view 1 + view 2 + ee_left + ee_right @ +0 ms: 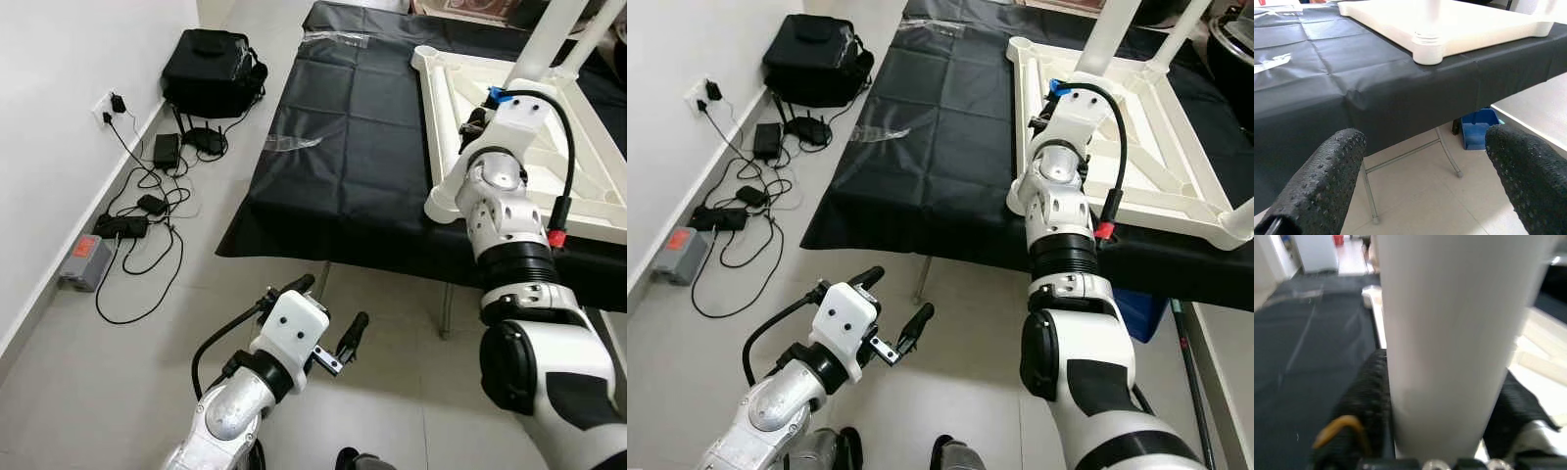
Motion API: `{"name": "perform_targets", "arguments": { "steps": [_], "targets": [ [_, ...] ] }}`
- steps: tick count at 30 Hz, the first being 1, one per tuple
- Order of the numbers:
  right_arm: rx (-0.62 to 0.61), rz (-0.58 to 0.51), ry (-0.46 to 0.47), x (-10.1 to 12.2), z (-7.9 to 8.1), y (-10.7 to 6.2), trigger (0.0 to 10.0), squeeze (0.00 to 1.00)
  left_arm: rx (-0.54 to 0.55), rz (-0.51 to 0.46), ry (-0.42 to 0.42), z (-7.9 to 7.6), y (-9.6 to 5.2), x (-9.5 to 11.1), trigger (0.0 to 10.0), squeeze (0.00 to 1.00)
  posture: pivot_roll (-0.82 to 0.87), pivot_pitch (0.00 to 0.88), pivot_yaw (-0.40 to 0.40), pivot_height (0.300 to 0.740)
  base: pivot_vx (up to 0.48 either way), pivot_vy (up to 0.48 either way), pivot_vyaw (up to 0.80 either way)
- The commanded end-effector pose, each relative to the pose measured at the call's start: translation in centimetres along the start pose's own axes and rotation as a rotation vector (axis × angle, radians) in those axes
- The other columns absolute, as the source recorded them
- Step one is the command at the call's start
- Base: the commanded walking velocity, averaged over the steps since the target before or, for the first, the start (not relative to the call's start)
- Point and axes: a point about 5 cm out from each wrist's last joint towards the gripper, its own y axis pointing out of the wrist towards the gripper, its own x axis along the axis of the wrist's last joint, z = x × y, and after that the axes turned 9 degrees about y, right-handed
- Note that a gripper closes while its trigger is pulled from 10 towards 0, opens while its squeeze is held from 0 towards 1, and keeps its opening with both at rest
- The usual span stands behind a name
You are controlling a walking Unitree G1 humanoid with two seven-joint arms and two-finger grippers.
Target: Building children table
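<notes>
Our right gripper (1440, 421) fingers clamp a white table leg (1449, 333); left gripper (328, 313) fingers apart, idle. Next we probably seat it in the tabletop frame (1176, 186).

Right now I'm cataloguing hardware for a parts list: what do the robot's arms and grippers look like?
Both arms are silver-white jointed segments with black rings and black cables looping outside. The left gripper has a boxy white housing and two long black fingers with a pebbled texture. The right arm carries a red cable collar and a blue clip on its white wrist housing.
</notes>
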Motion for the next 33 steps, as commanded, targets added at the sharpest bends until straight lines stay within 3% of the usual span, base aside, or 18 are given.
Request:
{"name": "perform_targets", "arguments": {
  "steps": [1,2,3,4,8,11,12,14,15,16,21,27,33],
  "targets": [
    [0.139,0.066,0.017,-1.5,1.1,-0.2,10.0,1.0,-0.016,0.019,-0.001,-0.4,-0.1,-0.5,10.0,0.0,0.13,0.169,-0.099,0.74,0.0,0.0,0.0],
    [0.276,0.066,0.038,-1.5,2.2,-0.5,10.0,1.0,-0.014,0.019,-0.002,-0.4,-0.1,-0.5,10.0,0.0,0.13,0.167,-0.1,0.74,0.0,0.0,0.0],
    [0.276,0.066,0.038,-1.5,2.2,-0.5,10.0,1.0,-0.014,0.019,-0.002,-0.4,-0.1,-0.5,10.0,0.0,0.13,0.167,-0.1,0.74,0.0,0.0,0.0],
    [0.402,0.071,0.052,-1.5,3.0,-0.7,10.0,1.0,-0.012,0.019,-0.001,-0.5,-0.1,-0.5,10.0,0.0,0.13,0.161,-0.101,0.74,0.0,0.0,0.0],
    [0.457,0.058,0.042,-1.4,2.7,-0.6,10.0,1.0,-0.011,0.02,-0.001,-0.5,-0.1,-0.6,10.0,0.0,0.14,0.159,-0.102,0.74,0.0,0.0,0.0],
    [0.651,0.069,0.049,-0.8,1.9,-0.6,10.0,1.0,-0.01,0.02,0.0,-0.5,-0.2,-0.6,10.0,0.0,0.13,0.15,-0.096,0.74,0.0,0.0,0.0],
    [0.751,0.107,0.073,-0.9,1.9,-0.9,10.0,0.87,-0.011,0.021,0.001,-0.5,-0.2,-0.7,10.0,0.0,0.13,0.146,-0.097,0.74,0.0,0.0,0.0],
    [0.751,0.107,0.073,-0.9,1.9,-0.9,10.0,0.87,-0.011,0.021,0.001,-0.5,-0.2,-0.7,10.0,0.0,0.13,0.146,-0.097,0.74,0.0,0.0,0.0],
    [0.823,0.136,0.09,-1.0,1.9,-1.2,10.0,0.7,-0.012,0.021,0.001,-0.5,-0.2,-0.7,10.0,0.0,0.13,0.146,-0.096,0.74,0.0,0.0,0.0],
    [0.901,0.163,0.098,-1.2,1.9,-1.6,10.0,0.0,-0.014,0.022,0.001,-0.5,-0.2,-0.7,10.0,0.0,0.14,0.146,-0.096,0.74,0.0,0.0,0.0],
    [1.057,0.203,0.059,-2.1,2.1,-2.6,10.0,0.0,-0.017,0.02,0.004,-0.5,-0.2,-0.7,10.0,0.0,0.14,0.151,-0.099,0.74,0.0,0.0,0.0],
    [0.999,0.147,0.016,-1.8,2.5,-2.0,10.0,0.0,-0.015,0.018,0.005,-0.5,-0.2,-0.7,10.0,0.0,0.14,0.156,-0.098,0.74,0.0,0.0,0.0],
    [0.911,0.091,0.009,-0.4,4.6,-1.2,10.0,0.0,-0.018,0.016,0.002,-0.6,-0.3,-0.6,10.0,0.0,0.14,0.159,-0.103,0.74,0.0,0.0,0.0]
  ]
}}
